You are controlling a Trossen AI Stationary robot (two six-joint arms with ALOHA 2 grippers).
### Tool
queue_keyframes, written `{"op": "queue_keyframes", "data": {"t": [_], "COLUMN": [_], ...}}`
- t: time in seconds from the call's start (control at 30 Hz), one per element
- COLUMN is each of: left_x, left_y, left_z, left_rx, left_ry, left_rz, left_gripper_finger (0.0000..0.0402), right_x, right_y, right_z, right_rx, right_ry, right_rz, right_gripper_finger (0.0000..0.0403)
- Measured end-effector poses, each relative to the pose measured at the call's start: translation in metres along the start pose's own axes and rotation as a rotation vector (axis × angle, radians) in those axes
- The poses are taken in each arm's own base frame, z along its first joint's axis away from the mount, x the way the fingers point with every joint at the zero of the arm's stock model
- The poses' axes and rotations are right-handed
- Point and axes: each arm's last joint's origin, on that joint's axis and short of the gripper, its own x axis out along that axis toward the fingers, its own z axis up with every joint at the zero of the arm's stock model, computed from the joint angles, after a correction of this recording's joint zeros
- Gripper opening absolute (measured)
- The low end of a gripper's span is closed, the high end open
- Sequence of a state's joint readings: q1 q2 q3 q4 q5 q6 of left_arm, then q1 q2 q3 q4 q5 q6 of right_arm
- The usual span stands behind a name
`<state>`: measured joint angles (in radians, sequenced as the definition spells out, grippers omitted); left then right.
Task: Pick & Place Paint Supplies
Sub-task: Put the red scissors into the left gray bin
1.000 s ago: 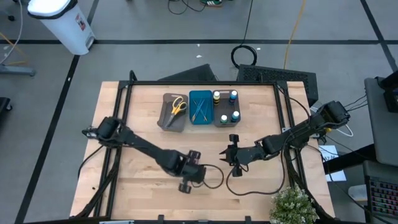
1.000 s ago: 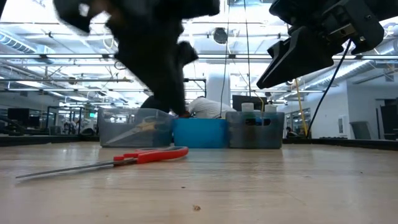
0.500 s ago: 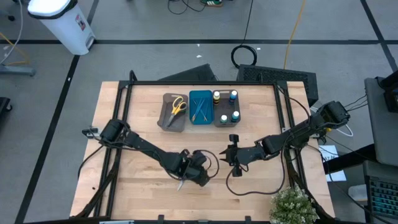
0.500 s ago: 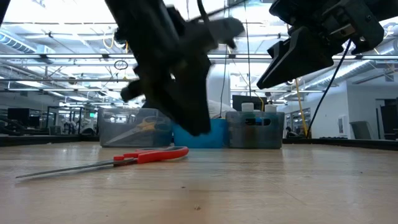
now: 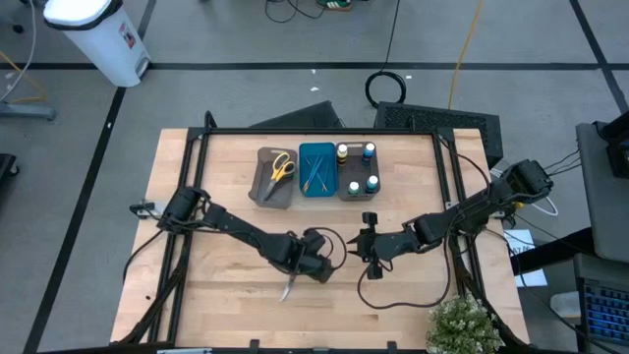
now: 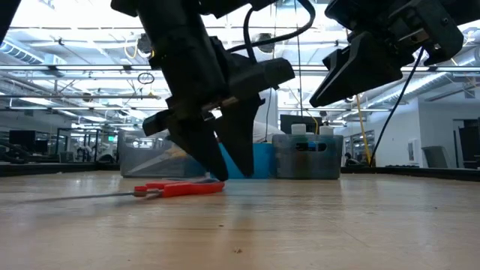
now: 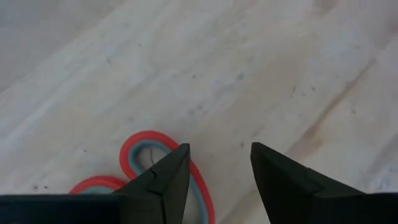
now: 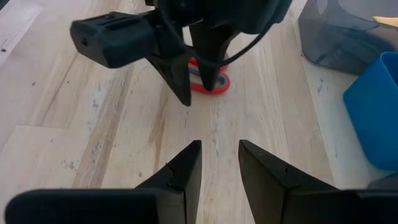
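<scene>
Red-handled scissors [image 6: 180,187] lie flat on the table near its middle, blades [image 5: 286,289] pointing toward the near edge. My left gripper [image 6: 227,171] points down over their handle end and is open. In the left wrist view one finger [image 7: 168,177] stands over the rim of a red handle ring [image 7: 140,146], the other [image 7: 280,177] over bare wood beside it. My right gripper [image 5: 362,248] is open and hovers above the table just right of the left one, facing it [image 8: 219,155]. My left gripper comes at the scissors' handle end from above, pointing down, with one fingertip [image 6: 217,174] low at the red handle ring [image 8: 214,84]. I cannot tell whether it touches the ring. The scissors lie flat on the table.
Three trays stand in a row at the far edge. The grey one [image 5: 263,187] holds yellow scissors [image 5: 282,165], the blue one [image 5: 316,189] thin sticks, and the grey one [image 5: 356,169] small bottles. A plant [image 5: 462,324] sits at the near right corner. Bare wood lies left and near.
My left gripper has moved right and slightly toward the far edge. It has swung from a tilted pose to pointing steeply down and has come down over the red scissors' handles. My right arm has kept still.
</scene>
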<state>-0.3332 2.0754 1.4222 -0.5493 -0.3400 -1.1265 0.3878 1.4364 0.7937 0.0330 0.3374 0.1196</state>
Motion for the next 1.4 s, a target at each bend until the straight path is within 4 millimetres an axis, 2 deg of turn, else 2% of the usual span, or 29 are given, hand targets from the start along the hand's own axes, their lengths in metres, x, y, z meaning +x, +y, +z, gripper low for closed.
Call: {"op": "queue_keyframes", "data": {"t": [0.33, 0.63, 0.87, 1.1, 1.4], "left_x": [-0.001, -0.009, -0.017, -0.02, -0.004], "left_y": [0.002, -0.006, -0.003, -0.006, 0.009], "left_z": [0.009, 0.016, 0.018, 0.01, -0.006], "left_rx": [0.002, 0.197, 0.275, 0.458, 0.454], "left_ry": [0.172, 0.217, 0.245, 0.243, 0.26], "left_rz": [-0.09, -0.156, -0.082, -0.096, -0.056], "left_gripper_finger": [0.0153, 0.0132, 0.0131, 0.0131, 0.0131], "right_x": [0.0, 0.0, 0.0, 0.0, 0.0], "right_y": [0.0, 0.0, 0.0, 0.0, 0.0], "right_z": [0.0, 0.0, 0.0, 0.0, 0.0], "right_rx": [0.0, 0.0, 0.0, 0.0, 0.0], "right_ry": [0.0, 0.0, 0.0, 0.001, 0.001], "right_rz": [0.0, 0.0, 0.0, 0.002, 0.003], "right_gripper_finger": [0.01, 0.01, 0.01, 0.01, 0.01]}}
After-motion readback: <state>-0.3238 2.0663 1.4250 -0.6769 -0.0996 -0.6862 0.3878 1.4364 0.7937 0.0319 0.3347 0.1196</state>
